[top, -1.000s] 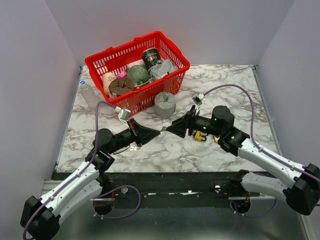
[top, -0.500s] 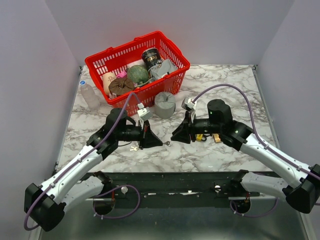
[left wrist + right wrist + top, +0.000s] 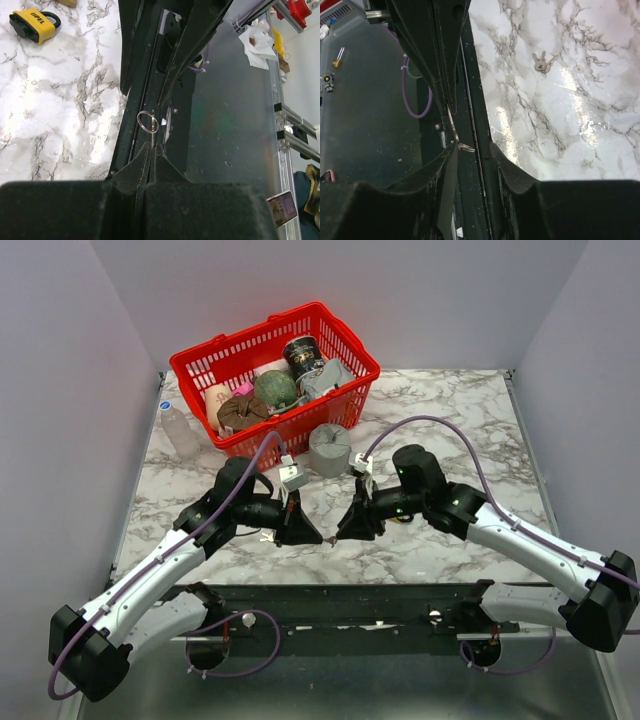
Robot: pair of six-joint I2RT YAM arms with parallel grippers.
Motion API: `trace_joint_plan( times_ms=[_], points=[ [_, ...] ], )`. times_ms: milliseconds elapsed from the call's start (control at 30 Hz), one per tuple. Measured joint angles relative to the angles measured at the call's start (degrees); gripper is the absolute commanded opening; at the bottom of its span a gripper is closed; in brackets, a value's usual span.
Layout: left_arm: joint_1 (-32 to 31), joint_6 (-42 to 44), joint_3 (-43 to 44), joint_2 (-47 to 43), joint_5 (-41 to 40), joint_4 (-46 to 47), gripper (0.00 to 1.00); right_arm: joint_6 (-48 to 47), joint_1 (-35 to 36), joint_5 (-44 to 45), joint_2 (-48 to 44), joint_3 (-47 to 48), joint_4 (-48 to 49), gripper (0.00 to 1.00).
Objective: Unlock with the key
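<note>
My left gripper [image 3: 321,537] is shut on a thin metal key and holds it above the table's front edge. In the left wrist view the gripper [image 3: 151,146] has the key ring [image 3: 148,121] sticking out past its tips. My right gripper [image 3: 339,535] faces it tip to tip and is closing. In the right wrist view [image 3: 472,146] the key ring [image 3: 466,147] hangs by its left fingertip. The yellow padlock [image 3: 34,23] lies on the marble, behind the right gripper; the right arm hides it in the top view.
A second bunch of keys [image 3: 543,62] lies on the marble under the left arm. A red basket [image 3: 352,388] full of items stands at the back, with a grey roll [image 3: 329,448] in front of it and a clear bottle [image 3: 178,430] at the left. The dark front rail [image 3: 400,595] runs below the grippers.
Both grippers have swung toward the table's front edge and their tips have come together. The right gripper has partly closed; the left still holds the key.
</note>
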Motion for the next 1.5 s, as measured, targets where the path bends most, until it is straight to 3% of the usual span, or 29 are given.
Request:
trace_joint_plan(
  times_ms=[633, 767, 1033, 1133, 1167, 1267, 1367, 1500],
  points=[
    [-0.02, 0.11, 0.00, 0.00, 0.72, -0.02, 0.00, 0.28, 2.38, -4.09, 2.29, 0.02, 0.94, 0.12],
    [-0.02, 0.11, 0.00, 0.00, 1.16, -0.24, 0.00, 0.24, 2.38, -5.27, 2.62, 0.02, 0.92, 0.01],
    [0.02, -0.37, -0.11, -0.26, 1.77, -0.15, 0.00, 0.98, 2.38, -6.34, 2.64, 0.00, 1.49, 0.01],
    [0.09, -1.07, -0.42, -1.07, 1.22, 0.26, 0.30, 2.82, 2.38, -5.75, 2.40, -0.74, 3.04, 0.01],
    [0.09, -1.29, -0.66, -1.60, 0.31, 0.42, 0.57, 3.65, 2.38, -5.33, 2.25, -1.25, 4.02, 0.01],
    [0.09, -2.43, -1.20, -3.13, -2.71, 1.64, 0.85, 6.49, 2.45, -3.61, 2.21, -2.32, 7.69, 0.01],
    [0.09, -3.78, -1.81, -5.25, -6.27, 2.43, 0.92, 9.33, 2.45, -0.74, 2.16, -3.41, 10.99, 0.01],
    [0.09, -6.60, -3.69, -9.75, -13.35, 4.55, 0.93, 13.55, 2.43, 3.17, 1.16, -6.19, 16.11, 0.01]
  ],
)
